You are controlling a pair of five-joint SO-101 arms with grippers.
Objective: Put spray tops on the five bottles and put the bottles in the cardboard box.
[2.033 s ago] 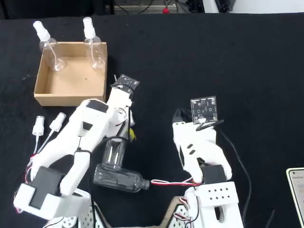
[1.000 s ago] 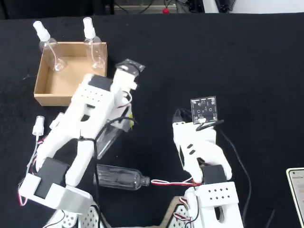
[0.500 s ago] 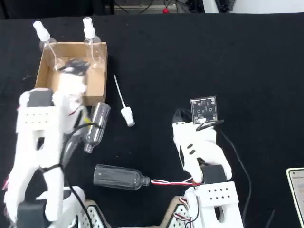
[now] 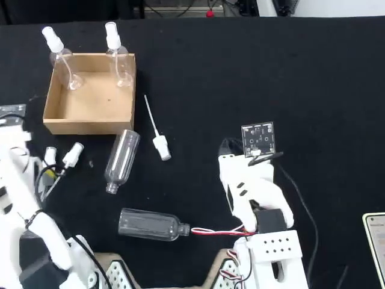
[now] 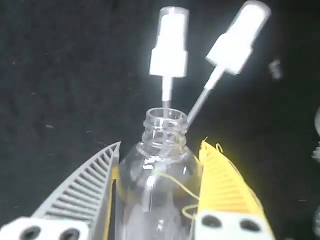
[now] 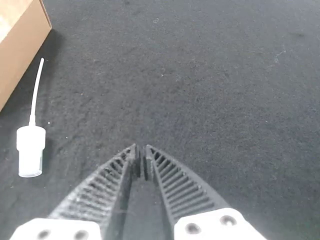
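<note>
My left gripper [image 5: 160,147] is shut on a clear uncapped bottle [image 5: 160,175], its open neck pointing at two loose spray tops [image 5: 169,42] [image 5: 237,35] on the black cloth. In the high view that arm stands at the table's left edge, its gripper [image 4: 45,174] beside those tops [image 4: 48,158] [image 4: 73,153]. The cardboard box [image 4: 60,123] holds two capped bottles [image 4: 63,66] [image 4: 120,60] along its back wall. Two more uncapped bottles [image 4: 121,159] [image 4: 150,224] lie on the cloth. A third spray top [image 4: 161,146] [image 6: 30,150] lies right of the box. My right gripper [image 6: 140,150] [image 4: 224,144] is shut and empty, at mid-table.
The right arm's base [image 4: 271,253] sits at the front edge, with red and white wires [image 4: 213,230] running to the front bottle's neck. A flat device [image 4: 376,235] pokes in at the right edge. Black cloth stretches bare across the back and right.
The left arm swung from in front of the box over to the table's left edge, uncovering the bottle lying below the box. The right arm kept still.
</note>
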